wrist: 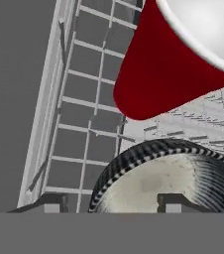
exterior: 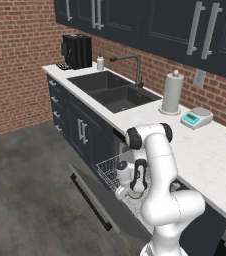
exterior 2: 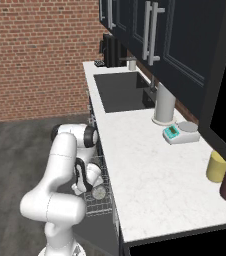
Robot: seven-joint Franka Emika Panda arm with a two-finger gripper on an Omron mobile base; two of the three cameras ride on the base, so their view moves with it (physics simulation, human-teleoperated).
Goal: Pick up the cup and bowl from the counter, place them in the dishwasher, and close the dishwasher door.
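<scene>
Reaching down into the white wire rack of the built-in dark-fronted dishwasher, with the two-finger gripper low over the small shallow dark ribbed bowl with a cream inside, which lies in the rack with the small red tapered plastic cup lying tipped just beside it (both off the white stone surface). Jaws spread to either side of the bowl's rim, seemingly not pinching. Wide dark charcoal dishwasher door dropped open; closing it probably remains.
</scene>
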